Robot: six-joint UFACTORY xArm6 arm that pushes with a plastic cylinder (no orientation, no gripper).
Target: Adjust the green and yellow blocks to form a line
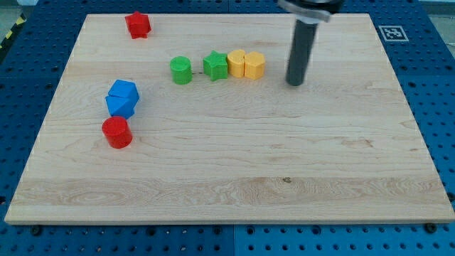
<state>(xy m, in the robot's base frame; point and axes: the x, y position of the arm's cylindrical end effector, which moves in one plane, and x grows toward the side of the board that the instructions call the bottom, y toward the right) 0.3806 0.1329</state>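
A green cylinder, a green star block and two yellow blocks lie in a rough row near the view's top centre. The star touches the first yellow block, and the two yellow blocks touch each other. A gap separates the green cylinder from the star. My tip rests on the board to the right of the right-hand yellow block, a short gap away, touching no block.
A red star-like block sits at the top left. Two blue blocks lie together at the left, with a red cylinder just below them. The wooden board lies on a blue pegboard.
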